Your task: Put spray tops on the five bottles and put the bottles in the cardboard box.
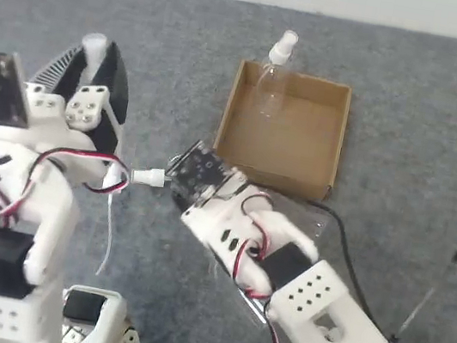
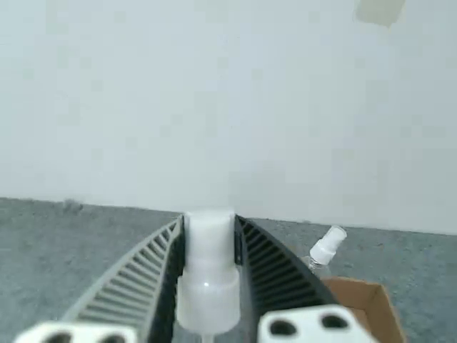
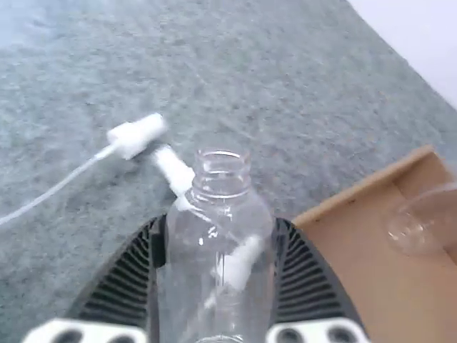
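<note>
Done: one capped bottle (image 1: pixel 275 70) in the cardboard box (image 1: pixel 324 143), upper centre. Held: your left gripper (image 1: pixel 95 44) clamps a spray top (image 2: pixel 207 286), upper left; your right gripper (image 3: pixel 218 232) clamps an uncapped bottle (image 3: pixel 221 193), centre. Outstanding, by estimate: capping, boxing, remaining bottles.

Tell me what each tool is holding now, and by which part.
The left tool holds a spray top by the sides of its white head. The right tool holds a clear bottle, without top, by its body below the neck.
</note>
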